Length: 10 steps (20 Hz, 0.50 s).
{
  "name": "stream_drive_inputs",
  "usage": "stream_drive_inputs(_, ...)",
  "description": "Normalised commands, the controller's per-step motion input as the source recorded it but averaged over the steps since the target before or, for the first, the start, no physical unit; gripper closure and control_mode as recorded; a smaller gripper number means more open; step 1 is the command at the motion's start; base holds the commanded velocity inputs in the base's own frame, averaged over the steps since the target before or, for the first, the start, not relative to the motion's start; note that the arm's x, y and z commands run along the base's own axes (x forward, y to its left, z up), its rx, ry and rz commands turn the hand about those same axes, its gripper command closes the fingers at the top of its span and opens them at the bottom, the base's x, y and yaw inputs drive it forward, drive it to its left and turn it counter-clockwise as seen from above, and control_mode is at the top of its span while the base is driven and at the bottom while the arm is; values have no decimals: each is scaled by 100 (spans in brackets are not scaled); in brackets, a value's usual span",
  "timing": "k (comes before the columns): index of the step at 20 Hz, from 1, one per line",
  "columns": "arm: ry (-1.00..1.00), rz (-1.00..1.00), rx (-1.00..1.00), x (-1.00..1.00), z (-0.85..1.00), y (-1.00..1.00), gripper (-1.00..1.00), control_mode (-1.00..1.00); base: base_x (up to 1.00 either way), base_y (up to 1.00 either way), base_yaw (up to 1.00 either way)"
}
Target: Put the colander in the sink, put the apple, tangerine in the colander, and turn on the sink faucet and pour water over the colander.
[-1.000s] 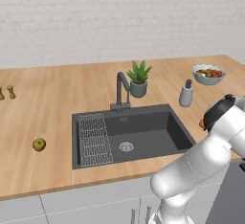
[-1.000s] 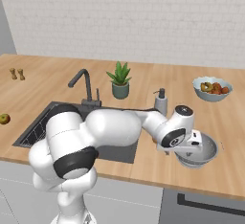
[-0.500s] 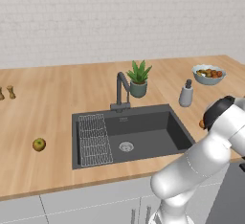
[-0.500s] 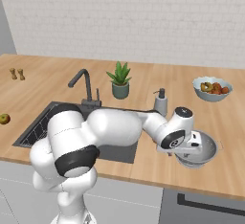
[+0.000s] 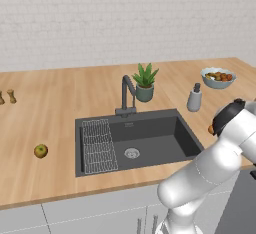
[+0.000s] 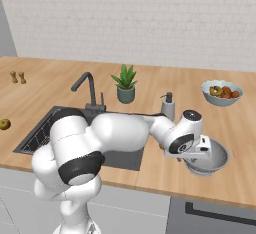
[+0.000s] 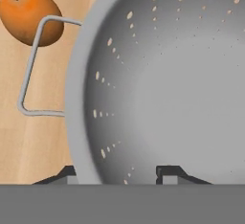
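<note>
The colander (image 7: 167, 74), a pale grey perforated bowl with a wire handle, sits on the wooden counter right of the sink (image 6: 35, 135), near the front edge (image 6: 207, 159). My gripper (image 7: 117, 174) straddles its rim, one fingertip outside the wall and one inside, with a gap still showing on the inner side. It hangs low over the colander's left rim in the right base view (image 6: 202, 150). The tangerine (image 7: 24, 15) lies on the counter just beyond the handle (image 5: 211, 129). The apple (image 5: 41, 151) rests far left of the sink (image 5: 150, 138). The faucet (image 5: 125, 95) stands behind the basin.
A blue-grey fruit bowl (image 6: 221, 92) sits at the back right. A soap dispenser (image 6: 168, 106) and a potted plant (image 6: 125, 84) stand behind the sink. Two small shakers (image 5: 7, 97) stand at the far left. A wire rack (image 5: 97, 145) lies in the sink's left part.
The jaws have narrowed around the colander's rim. The arm and the colander have hardly moved.
</note>
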Motion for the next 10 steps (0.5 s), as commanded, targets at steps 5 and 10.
stream_drive_inputs(5,-3,3,0,-10,12,-3,100,-100,0,0,0)
stream_drive_inputs(10,-13,11,0,-31,23,0,100,-100,0,0,0)
